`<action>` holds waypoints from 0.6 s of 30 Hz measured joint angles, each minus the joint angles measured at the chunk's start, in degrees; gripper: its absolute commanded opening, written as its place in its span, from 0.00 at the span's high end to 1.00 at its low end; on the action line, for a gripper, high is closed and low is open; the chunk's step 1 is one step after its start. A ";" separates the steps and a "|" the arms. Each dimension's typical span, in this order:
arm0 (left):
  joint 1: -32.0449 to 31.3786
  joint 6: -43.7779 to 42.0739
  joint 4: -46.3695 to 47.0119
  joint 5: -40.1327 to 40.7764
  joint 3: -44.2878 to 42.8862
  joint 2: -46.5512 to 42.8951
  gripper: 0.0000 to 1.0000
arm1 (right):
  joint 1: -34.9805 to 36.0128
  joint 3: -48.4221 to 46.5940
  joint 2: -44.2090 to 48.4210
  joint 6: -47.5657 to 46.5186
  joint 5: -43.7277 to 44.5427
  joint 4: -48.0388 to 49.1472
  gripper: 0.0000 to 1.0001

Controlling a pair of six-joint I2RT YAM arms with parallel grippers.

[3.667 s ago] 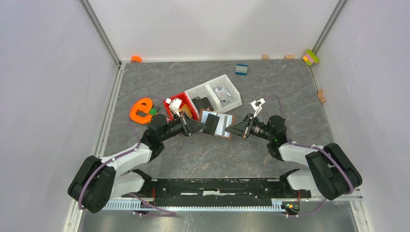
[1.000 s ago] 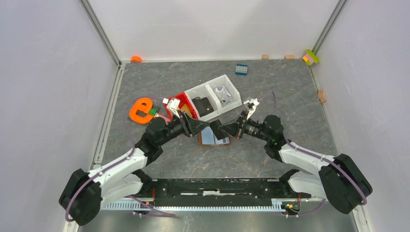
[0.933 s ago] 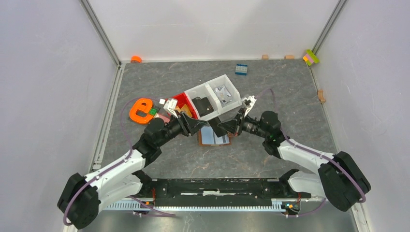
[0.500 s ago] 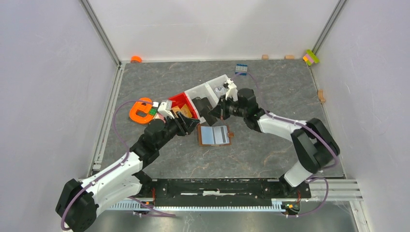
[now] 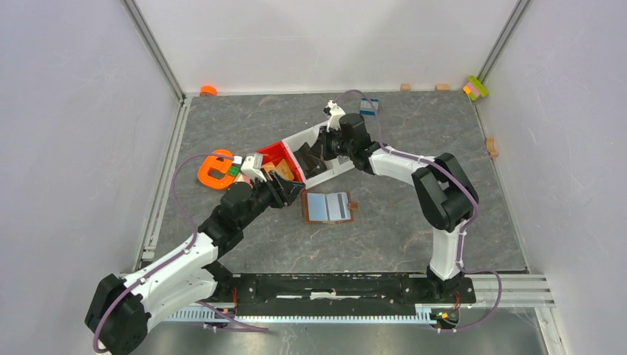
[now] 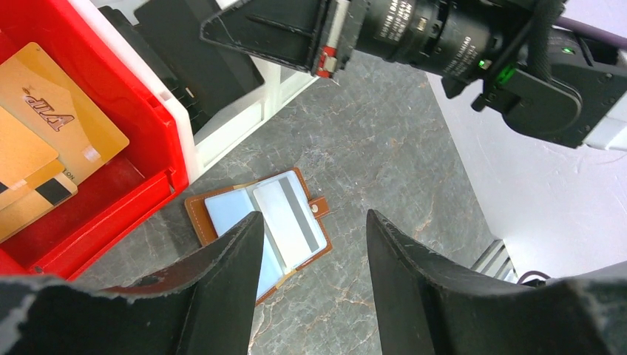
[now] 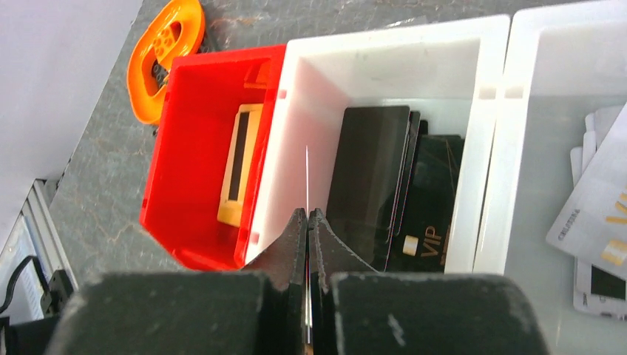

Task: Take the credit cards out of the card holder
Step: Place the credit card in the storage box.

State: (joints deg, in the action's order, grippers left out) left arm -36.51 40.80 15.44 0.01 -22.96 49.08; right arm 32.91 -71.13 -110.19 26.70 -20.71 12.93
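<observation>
The card holder (image 5: 327, 207) lay open and flat at the centre of the frame, brown edging around pale blue pockets, with a silvery credit card (image 6: 287, 219) in its right half. Its long axis ran left to right, strap tab pointing right. Just to the upper left, the left gripper (image 5: 293, 191) hung with jaws parted. Farther back, over the white bin (image 5: 334, 168), the right gripper (image 7: 307, 213) was pinched tight on a thin card (image 7: 307, 170) seen edge-on.

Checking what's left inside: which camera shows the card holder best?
Left wrist: the open card holder lies close below, a striped pale card visible inside, though a finger hides one corner. The top view shows the holder whole but small. The right wrist view misses it.
</observation>
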 measured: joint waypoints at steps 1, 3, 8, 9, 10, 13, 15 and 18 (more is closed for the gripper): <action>0.00 0.00 -0.02 0.00 0.00 0.00 0.40 | 0.00 -1.09 -1.07 0.04 0.33 -0.20 0.99; 0.00 0.00 -0.07 -0.02 0.00 0.00 0.40 | 0.00 -2.67 -2.75 0.22 0.61 -0.26 0.98; 0.00 0.00 -0.35 -0.02 0.00 0.00 0.40 | 0.11 -5.20 -7.21 1.09 1.22 -0.20 0.96; 0.00 0.00 -0.39 -0.02 0.00 0.00 0.40 | 0.11 -5.49 -7.98 1.20 1.38 -0.28 0.94; 0.00 0.00 -0.37 -0.02 0.00 0.00 0.40 | 0.11 -5.77 -8.66 1.42 1.38 -0.44 0.91; 0.00 0.00 -0.39 -0.02 0.00 0.00 0.39 | 0.11 -7.67 -10.32 1.62 1.95 -1.66 0.73; 0.00 0.00 -0.37 -0.04 0.00 0.00 0.39 | 0.11 -9.49 -11.23 1.62 2.73 -2.40 0.68; 0.00 0.00 -0.39 -0.04 0.00 0.00 0.39 | 0.28 -11.52 -11.65 1.01 4.57 -3.85 0.65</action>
State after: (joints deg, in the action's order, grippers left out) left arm -36.51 40.80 15.05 -0.03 -22.96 49.08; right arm 33.19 -82.65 -121.84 27.70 -16.14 9.08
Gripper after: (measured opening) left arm 0.605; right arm 0.325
